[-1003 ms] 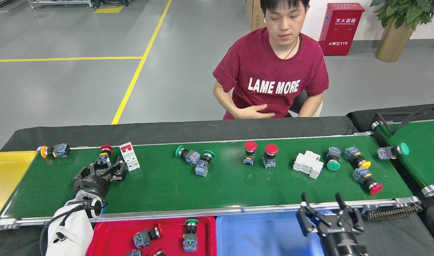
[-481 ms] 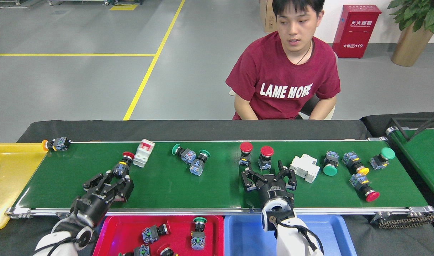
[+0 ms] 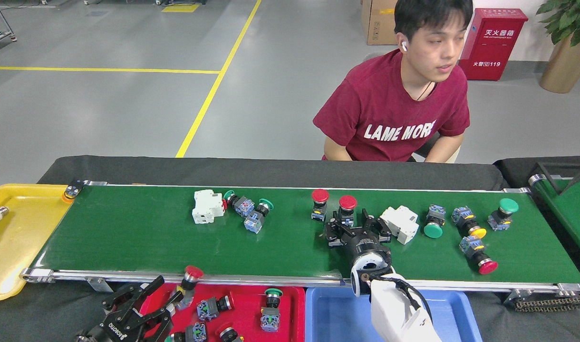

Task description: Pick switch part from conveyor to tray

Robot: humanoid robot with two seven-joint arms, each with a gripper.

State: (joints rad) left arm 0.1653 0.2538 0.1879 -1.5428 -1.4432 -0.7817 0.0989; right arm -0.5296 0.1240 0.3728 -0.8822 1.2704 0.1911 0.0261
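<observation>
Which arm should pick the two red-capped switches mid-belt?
Right. Its claw already sits on the conveyor, open around the nearer red-capped switch. The left claw is off the belt, over the red tray, beside another red-capped switch.

Bright, even indoor light, sharp across the view

Diffuse overhead light leaves only short, soft shadows under the parts on the conveyor (image 3: pixel 152 237); the floor (image 3: pixel 104 109) shows pale sheen, the yellow tray (image 3: pixel 14 237) a mild glare patch. Straight rails bow slightly toward the edges. The near white arm (image 3: pixel 399 313) looks a little soft.
</observation>
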